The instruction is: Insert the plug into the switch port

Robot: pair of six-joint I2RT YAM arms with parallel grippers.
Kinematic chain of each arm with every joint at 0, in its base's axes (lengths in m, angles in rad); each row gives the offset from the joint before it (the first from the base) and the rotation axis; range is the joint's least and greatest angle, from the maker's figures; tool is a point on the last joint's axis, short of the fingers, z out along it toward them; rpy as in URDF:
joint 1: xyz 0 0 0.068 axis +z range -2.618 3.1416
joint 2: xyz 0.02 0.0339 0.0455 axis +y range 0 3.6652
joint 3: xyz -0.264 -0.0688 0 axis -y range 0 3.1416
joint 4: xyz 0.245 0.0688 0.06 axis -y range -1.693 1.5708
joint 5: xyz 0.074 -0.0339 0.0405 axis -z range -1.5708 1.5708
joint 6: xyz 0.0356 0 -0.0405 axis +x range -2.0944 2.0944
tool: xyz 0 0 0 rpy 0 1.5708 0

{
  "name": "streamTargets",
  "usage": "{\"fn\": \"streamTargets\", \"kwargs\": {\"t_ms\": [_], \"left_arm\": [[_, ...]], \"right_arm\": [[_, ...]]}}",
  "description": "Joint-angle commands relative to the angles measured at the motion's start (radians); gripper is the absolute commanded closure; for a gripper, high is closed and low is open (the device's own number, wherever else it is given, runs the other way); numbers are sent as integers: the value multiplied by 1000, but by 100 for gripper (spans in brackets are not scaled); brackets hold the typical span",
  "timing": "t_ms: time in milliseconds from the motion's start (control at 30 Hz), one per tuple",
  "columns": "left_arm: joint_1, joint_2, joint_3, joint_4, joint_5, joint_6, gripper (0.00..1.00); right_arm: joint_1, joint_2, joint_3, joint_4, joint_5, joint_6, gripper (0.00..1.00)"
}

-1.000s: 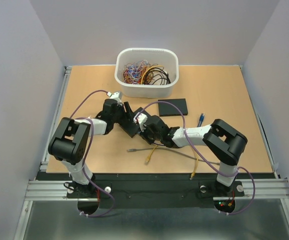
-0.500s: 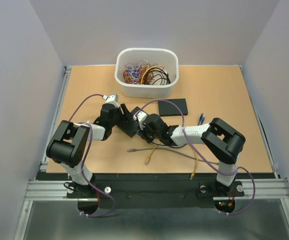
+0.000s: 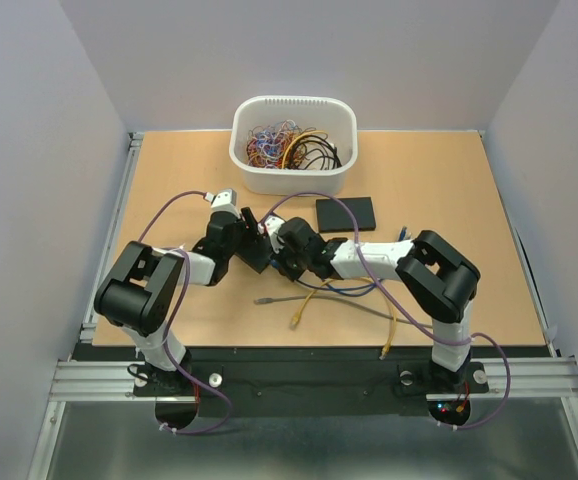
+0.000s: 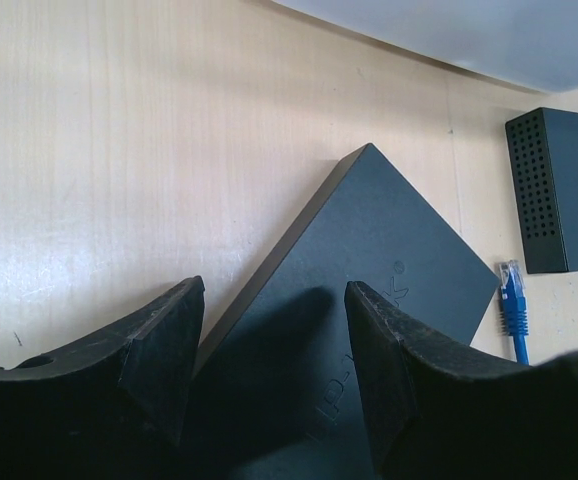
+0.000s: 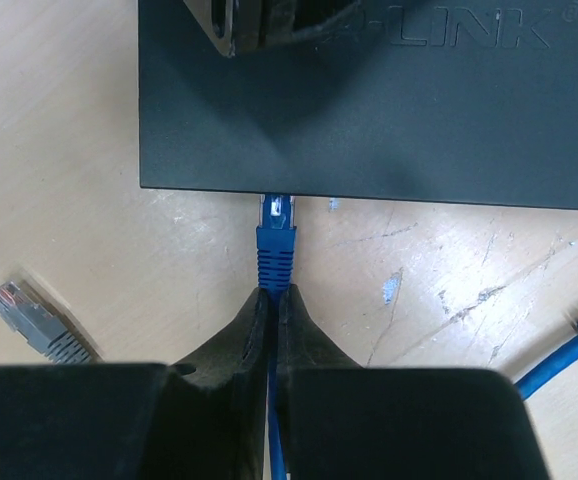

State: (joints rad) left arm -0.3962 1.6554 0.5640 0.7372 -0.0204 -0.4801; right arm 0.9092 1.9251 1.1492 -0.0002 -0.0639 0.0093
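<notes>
Right pincer (image 5: 272,300), clenched on the blue cable (image 5: 275,262), points its plug (image 5: 276,213) lengthwise, straight ahead into the switch (image 5: 389,110) edge. Left pincer (image 4: 274,340) straddles the switch, spread.

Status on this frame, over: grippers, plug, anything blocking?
Left gripper open, over the switch. Right gripper shut on blue cable, plug at switch edge, whether seated cannot tell. Grey connector lies aside, not blocking.

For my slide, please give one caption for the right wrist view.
Right gripper pinches a blue cable, its plug at the black switch's edge.
</notes>
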Motion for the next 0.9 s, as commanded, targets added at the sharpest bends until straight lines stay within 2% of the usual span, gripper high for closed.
{"fn": "streamTargets", "kwargs": {"t_ms": [0,233,533,700,767,867], "left_arm": [[-116,20,-46,-229,274,-112,32],[-27,7,-18,-260,286,-71,28],[-13,-77,36,-347,243,-38,20],[2,-95,37,-366,201,-41,19],[3,-101,30,-369,192,-41,19],[13,-117,24,-366,180,-48,19]], "right_arm": [[14,77,70,307,-76,34,99],[53,124,63,313,-77,81,100],[85,190,159,301,-68,139,100],[94,218,196,284,-18,150,100],[92,216,188,276,15,152,92],[92,193,161,261,58,146,71]]}}
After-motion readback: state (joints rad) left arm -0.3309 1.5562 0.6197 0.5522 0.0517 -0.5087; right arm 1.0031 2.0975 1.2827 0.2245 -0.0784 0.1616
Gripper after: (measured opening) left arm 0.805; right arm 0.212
